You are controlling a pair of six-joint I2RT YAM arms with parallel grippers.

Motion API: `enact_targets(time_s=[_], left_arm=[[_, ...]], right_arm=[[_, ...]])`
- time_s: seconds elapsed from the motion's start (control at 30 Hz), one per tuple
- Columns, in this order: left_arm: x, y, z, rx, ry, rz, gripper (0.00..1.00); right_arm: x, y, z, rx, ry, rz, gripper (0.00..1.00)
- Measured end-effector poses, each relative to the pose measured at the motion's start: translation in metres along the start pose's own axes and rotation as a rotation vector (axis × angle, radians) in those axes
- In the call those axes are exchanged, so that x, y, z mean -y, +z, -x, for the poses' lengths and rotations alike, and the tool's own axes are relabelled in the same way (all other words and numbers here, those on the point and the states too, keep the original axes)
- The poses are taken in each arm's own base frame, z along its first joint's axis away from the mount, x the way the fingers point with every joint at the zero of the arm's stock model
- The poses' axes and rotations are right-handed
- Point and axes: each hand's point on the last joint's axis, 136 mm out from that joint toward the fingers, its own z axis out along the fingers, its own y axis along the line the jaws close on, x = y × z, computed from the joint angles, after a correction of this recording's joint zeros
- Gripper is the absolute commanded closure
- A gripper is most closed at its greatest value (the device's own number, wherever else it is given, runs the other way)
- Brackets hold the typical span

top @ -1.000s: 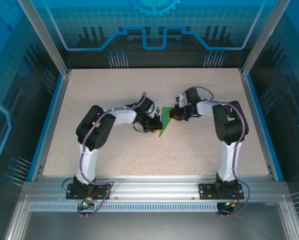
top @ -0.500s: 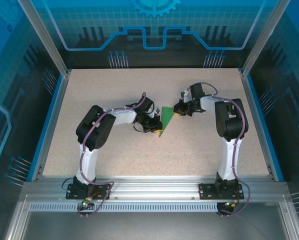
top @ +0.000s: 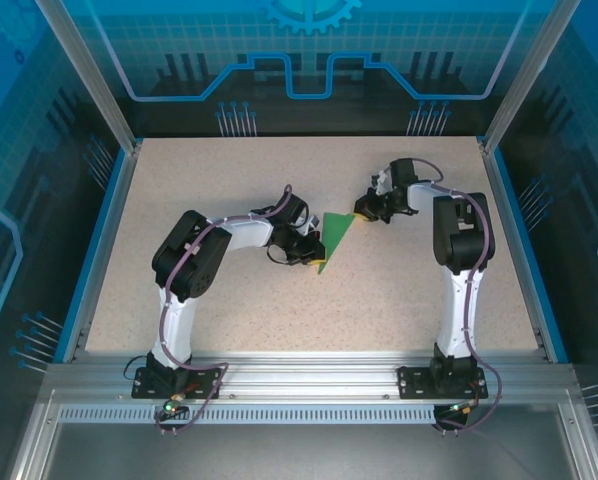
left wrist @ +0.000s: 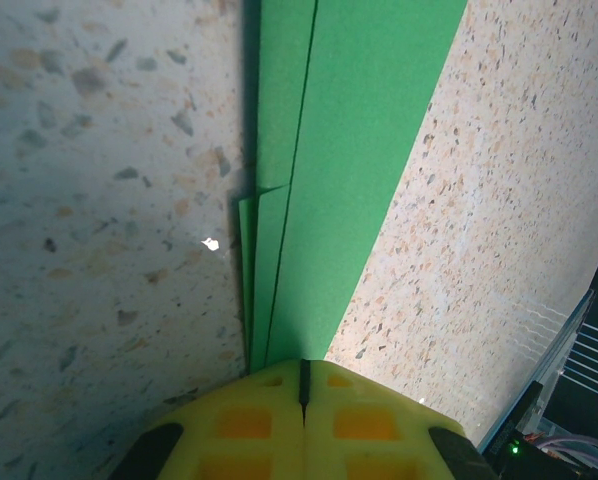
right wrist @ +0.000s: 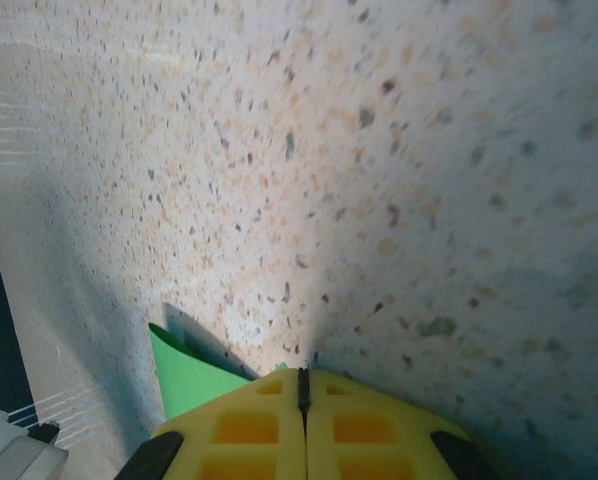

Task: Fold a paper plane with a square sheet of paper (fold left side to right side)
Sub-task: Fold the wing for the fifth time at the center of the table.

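Paper plane (top: 336,235), a slim pointed triangle of thin, matte, bright green paper, lies flat near the middle of the speckled beige worktop (top: 229,310). It is a little closer to the far edge than the near one, with its narrow tip toward the near edge and its wide end toward the far edge.

On its left side the left end effector (top: 307,250) is clenched, its two yellow fingers pressed together with nothing between them. In the left wrist view the narrow end of the green paper (left wrist: 354,150) runs under those closed fingers, and several stacked layers show along one long edge. I judge it is working as a weight, pinning the layers so the fold lies flat and the dart cannot slide.

At the right corner of the wide end, the right end effector (top: 364,210) is likewise clenched and empty. The right wrist view shows it just beside a green corner (right wrist: 194,385), touching or nearly so; I cannot tell which. Closed fingers make a blunt point, which probably suits pressing a crease better than pinching.
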Motion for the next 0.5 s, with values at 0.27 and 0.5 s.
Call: enact_targets(time_s=[0.27, 0.5], left_arm=[[0.0, 0.0, -0.001, -0.002, 0.0, 0.001, 1.0], [0.0, 0.0, -0.001, -0.002, 0.001, 0.001, 1.0]], right_arm=[[0.015, -0.027, 0.02, 0.08, 0.035, -0.022, 0.94], [-0.043, -0.052, -0.021, 0.092, -0.075, 0.033, 0.93]])
